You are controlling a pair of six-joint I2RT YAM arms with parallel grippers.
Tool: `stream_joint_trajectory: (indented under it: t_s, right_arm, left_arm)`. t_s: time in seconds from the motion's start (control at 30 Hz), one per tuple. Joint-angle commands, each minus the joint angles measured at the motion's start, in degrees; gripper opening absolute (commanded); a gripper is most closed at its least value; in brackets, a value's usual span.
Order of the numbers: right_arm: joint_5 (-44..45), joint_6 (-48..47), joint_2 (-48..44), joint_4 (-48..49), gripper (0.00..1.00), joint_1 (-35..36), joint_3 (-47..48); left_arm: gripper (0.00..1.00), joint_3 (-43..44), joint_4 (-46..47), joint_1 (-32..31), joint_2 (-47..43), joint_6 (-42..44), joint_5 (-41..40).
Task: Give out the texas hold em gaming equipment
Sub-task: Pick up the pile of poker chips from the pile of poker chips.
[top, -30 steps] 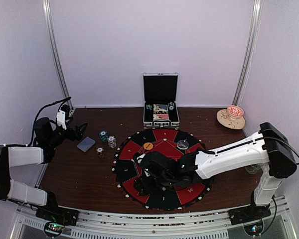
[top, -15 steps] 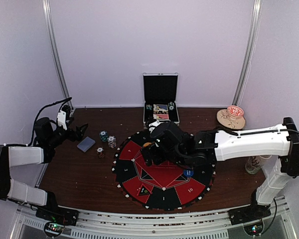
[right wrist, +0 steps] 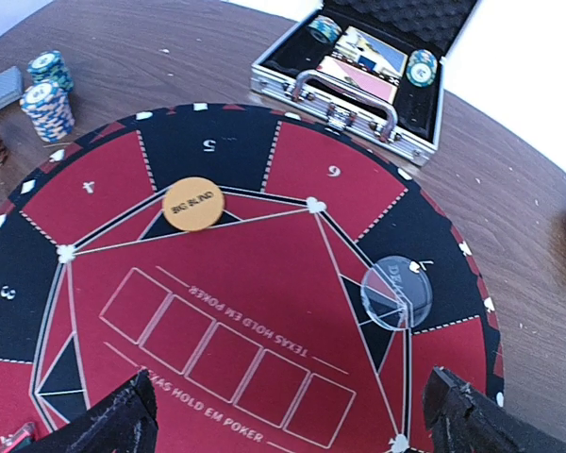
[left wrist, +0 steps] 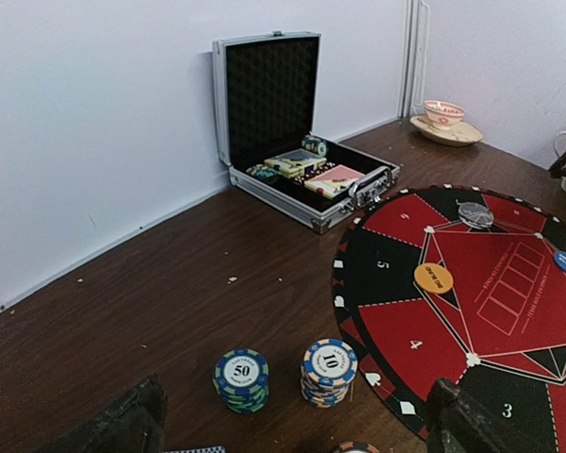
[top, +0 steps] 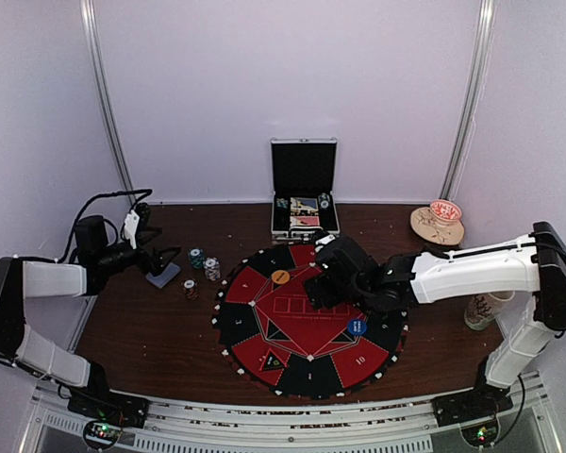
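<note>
Your left end effector (top: 166, 257) hovers left of the mat (top: 238, 326), fingers spread and empty. It is just beside the deck (top: 163, 275), probably lined up to take chips. Three chip stacks (top: 212, 269) stand on the counter between the deck and the mat's left rim, apparently staged for sharing out. The orange disc (top: 280, 277) lies on the mat's upper left, marking the big blind. Your right end effector (right wrist: 292, 401) hangs over the mat's middle, spread wide and gripping nothing. The clear dealer disc (right wrist: 396, 291) and the blue disc (top: 357, 327) lie on the mat's right half. Behind the mat, the open case (top: 305, 222) holds more chips and cards.
</note>
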Motion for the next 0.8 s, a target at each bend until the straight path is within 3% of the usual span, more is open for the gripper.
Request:
stream_joint_trajectory:
  t_s: [0.0,0.3,0.53,0.77]
  right_arm:
    - [0.5,0.0,-2.8,3.9,1.0,-1.0,-1.5]
    - [-0.7,0.5,-0.9,2.8,1.0,-1.0,-0.5]
    - [0.4,-0.3,-2.1,-2.9,1.0,-1.0,0.8]
    - [-0.5,0.0,-6.7,4.0,1.0,-1.9,-6.2]
  left_arm:
    - [0.98,2.9,-4.4,-1.9,1.8,4.6,1.5]
    - [0.98,8.4,-15.1,-9.9,5.7,11.8,-6.3]
    - [0.91,20.5,-26.3,-12.3,13.4,12.9,-11.0]
    - [0.89,24.3,-29.8,-12.8,16.8,11.8,-13.3]
